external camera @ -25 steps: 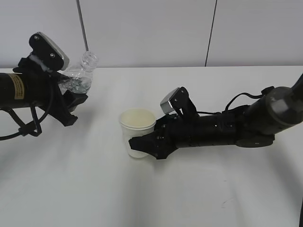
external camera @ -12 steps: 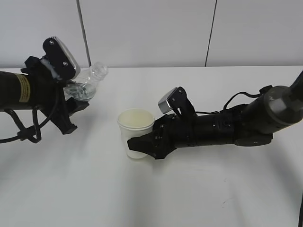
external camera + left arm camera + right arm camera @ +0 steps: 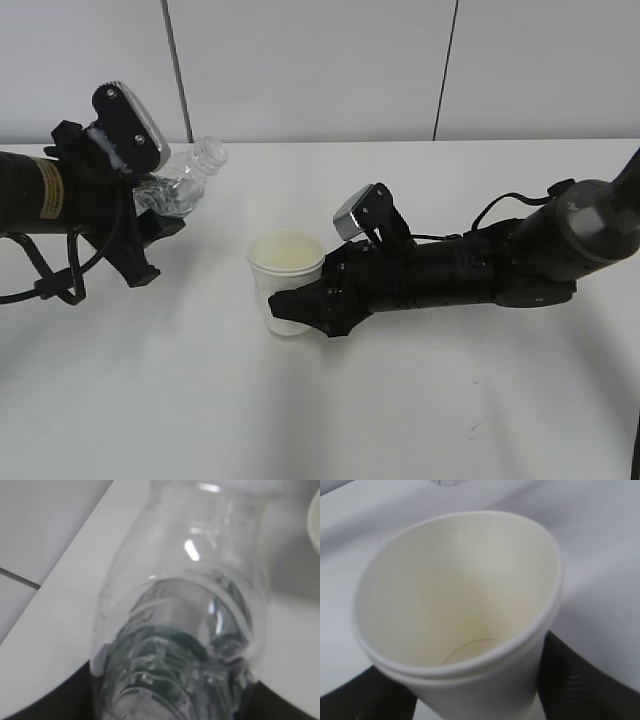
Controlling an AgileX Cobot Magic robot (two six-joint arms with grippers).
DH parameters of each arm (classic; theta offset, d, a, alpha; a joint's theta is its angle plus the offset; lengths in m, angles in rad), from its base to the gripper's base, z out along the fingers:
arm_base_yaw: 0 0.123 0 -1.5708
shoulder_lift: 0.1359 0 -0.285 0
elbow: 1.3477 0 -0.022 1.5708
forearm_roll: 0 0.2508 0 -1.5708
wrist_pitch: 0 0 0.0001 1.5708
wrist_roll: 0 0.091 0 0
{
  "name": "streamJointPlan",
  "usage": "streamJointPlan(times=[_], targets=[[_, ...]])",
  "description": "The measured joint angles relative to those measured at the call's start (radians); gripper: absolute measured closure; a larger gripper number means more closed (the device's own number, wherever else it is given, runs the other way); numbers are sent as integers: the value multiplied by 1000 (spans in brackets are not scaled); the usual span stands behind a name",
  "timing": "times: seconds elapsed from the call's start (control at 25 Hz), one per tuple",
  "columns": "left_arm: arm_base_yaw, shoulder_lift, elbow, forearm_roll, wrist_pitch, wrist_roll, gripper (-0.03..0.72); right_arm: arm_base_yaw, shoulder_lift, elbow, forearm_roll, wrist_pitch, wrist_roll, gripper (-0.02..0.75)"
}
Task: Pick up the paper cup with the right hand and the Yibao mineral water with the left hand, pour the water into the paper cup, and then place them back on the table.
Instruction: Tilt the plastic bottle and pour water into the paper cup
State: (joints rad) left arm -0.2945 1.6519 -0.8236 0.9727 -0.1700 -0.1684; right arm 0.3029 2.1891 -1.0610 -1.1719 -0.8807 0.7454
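My left gripper [image 3: 155,215] is shut on the Yibao mineral water [image 3: 185,180], a clear ribbed uncapped bottle, held above the table and tilted with its open neck up and to the right, toward the cup. The bottle fills the left wrist view [image 3: 185,615]; the dark jaws flank its base. My right gripper [image 3: 300,305] is shut on the white paper cup [image 3: 287,280], upright near the middle of the white table [image 3: 320,420]. In the right wrist view the cup [image 3: 455,595] shows a cream, dry-looking inside, with dark fingers [image 3: 585,680] at both sides.
A white panelled wall with dark seams [image 3: 445,70] runs behind the table's far edge. The right arm [image 3: 500,265] lies low across the table from the right. A cable [image 3: 60,275] loops under the left arm.
The left gripper has rolled slightly, tipping the bottle's already slanting neck a little further right toward the cup. The cup and right gripper have barely moved.
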Motion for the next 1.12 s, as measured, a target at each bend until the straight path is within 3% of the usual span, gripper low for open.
streamJointPlan(times=[0.44, 1.12], targets=[[-16, -1, 0, 4, 16, 0, 326, 5, 0, 0, -2, 1, 1, 227], [-135, -10, -75, 115, 254, 1, 326, 5, 0, 0, -4, 4, 1, 227]])
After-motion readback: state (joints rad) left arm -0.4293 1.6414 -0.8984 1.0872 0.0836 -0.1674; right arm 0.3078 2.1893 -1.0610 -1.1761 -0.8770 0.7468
